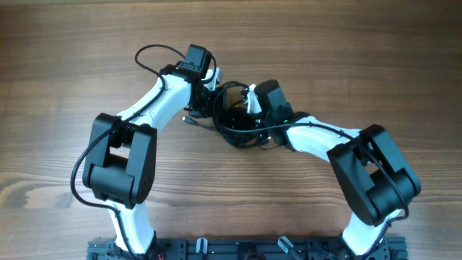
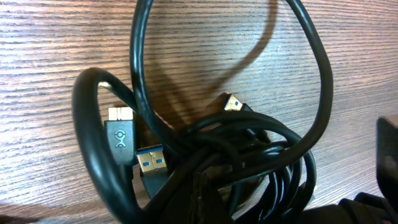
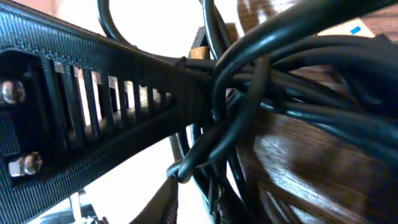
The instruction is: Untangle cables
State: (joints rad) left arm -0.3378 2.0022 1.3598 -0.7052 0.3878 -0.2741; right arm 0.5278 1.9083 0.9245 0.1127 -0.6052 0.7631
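Observation:
The cables are a knotted black clump at the table's middle, between both arms. In the left wrist view the cables fill the frame, with a blue-tongued USB plug, a flat wide plug and a small gold-tipped plug sticking out. My left gripper sits at the clump's left edge; its dark fingers look shut among the strands. My right gripper is at the clump's right; its fingertips pinch a strand of the bunched cables.
The wooden table surrounds the clump. A thick arm wire loops behind the left wrist. A slotted black finger part crosses the right wrist view. The arm bases and rail stand at the front edge.

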